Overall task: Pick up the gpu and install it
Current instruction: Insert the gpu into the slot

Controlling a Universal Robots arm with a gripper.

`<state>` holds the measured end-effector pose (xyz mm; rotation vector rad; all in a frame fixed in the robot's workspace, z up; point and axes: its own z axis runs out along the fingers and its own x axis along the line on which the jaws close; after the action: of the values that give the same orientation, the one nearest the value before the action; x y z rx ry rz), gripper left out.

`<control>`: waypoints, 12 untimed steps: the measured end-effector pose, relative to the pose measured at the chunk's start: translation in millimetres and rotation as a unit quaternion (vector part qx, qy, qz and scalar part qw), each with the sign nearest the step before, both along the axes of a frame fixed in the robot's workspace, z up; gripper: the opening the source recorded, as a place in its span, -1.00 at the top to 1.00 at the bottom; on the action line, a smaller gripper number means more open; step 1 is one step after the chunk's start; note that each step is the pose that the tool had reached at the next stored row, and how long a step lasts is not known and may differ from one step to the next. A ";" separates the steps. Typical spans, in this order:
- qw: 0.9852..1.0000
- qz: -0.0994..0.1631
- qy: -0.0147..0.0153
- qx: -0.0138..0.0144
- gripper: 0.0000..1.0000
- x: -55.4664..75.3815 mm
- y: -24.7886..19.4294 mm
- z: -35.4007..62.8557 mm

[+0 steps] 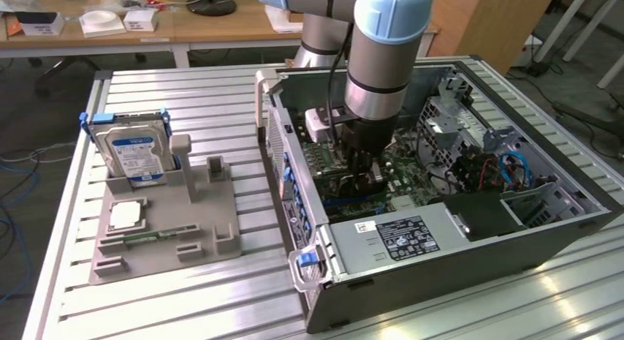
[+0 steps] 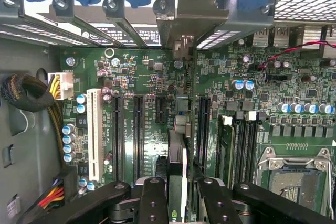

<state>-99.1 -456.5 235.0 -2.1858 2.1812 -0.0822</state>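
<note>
The claw is closed on the gpu, a thin card seen edge-on, upright over the green motherboard between the black slots, its silvery bracket reaching the case's rear wall. In the exterior view the arm reaches down into the open case on the slatted surface.

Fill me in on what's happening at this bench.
The robot arm reaches down into the open computer case with its gripper closed on the gpu. The card stands on edge over the green motherboard, in line with the black expansion slots. Outside the case, a hard drive stands in the grey parts holder.
</note>
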 end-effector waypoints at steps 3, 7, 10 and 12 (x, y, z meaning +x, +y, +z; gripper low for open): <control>1.000 0.000 0.000 0.000 0.46 0.0 0.0 -0.1; 1.000 0.000 0.000 0.000 0.46 0.0 0.0 -0.1; 1.000 0.000 0.000 0.000 0.46 0.0 0.1 0.0; 1.000 0.000 0.000 0.000 0.46 0.0 0.0 0.8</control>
<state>-99.1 -456.4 235.8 -2.1857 2.1811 -0.0822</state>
